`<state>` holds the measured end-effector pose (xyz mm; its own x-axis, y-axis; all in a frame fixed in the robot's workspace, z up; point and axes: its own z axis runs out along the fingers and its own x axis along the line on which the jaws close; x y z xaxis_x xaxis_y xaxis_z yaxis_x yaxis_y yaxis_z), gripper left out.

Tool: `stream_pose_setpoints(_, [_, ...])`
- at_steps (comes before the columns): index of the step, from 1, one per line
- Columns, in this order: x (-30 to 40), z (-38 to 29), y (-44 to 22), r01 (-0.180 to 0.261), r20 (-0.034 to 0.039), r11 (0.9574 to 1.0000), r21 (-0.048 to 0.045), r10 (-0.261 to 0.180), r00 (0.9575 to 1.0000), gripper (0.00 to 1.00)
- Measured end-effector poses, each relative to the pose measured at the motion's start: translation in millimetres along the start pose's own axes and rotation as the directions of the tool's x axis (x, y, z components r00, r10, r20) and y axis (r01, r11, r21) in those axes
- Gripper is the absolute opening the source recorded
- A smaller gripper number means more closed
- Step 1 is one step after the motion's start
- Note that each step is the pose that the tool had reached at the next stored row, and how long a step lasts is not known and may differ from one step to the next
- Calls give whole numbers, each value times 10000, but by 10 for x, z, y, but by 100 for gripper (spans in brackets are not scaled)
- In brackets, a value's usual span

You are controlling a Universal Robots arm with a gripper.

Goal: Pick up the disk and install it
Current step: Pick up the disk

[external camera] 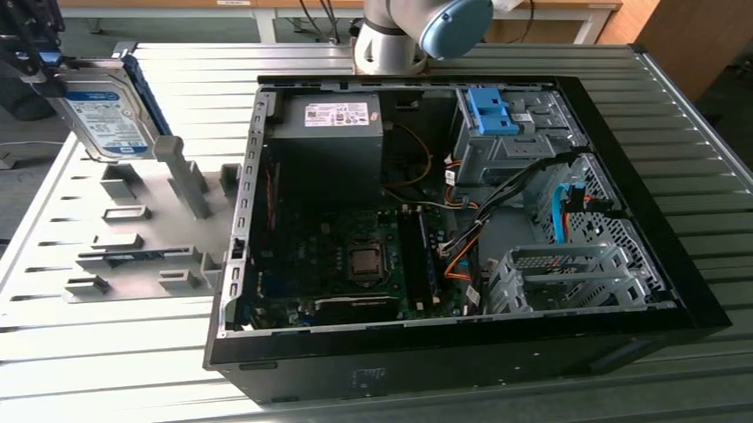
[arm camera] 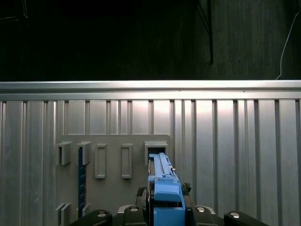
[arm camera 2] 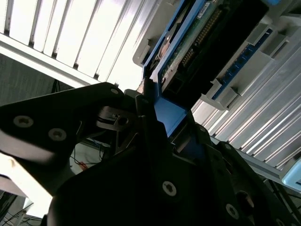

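The disk, silver with a white-and-blue label and a blue frame, hangs on edge at the exterior view's far left, just above the grey holder plate. My gripper is shut on its upper end. In the first wrist view the disk's blue edge sits between my fingers, over a slot of the holder plate. The second wrist view shows the disk's green circuit side clamped in my gripper.
An open black computer case lies on the slatted metal table beside the holder plate. Inside it are a power supply, a motherboard, cables, a blue bracket on a drive bay and a grey drive cage. The arm's base stands behind the case.
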<state>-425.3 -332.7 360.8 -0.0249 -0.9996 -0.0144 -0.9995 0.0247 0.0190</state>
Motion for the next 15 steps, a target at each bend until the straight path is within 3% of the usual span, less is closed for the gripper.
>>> stream_pose_setpoints(2, [0, -21, 0, 0, -2, 10000, -4, 0, 10000, 37])
stream_pose_setpoints(10, [-3, -209, 4, 1, 0, 10000, 0, -1, 10000, 37])
stream_pose_setpoints(15, [-4, -258, 5, 0, 2, 10000, 0, 0, 10000, 37])
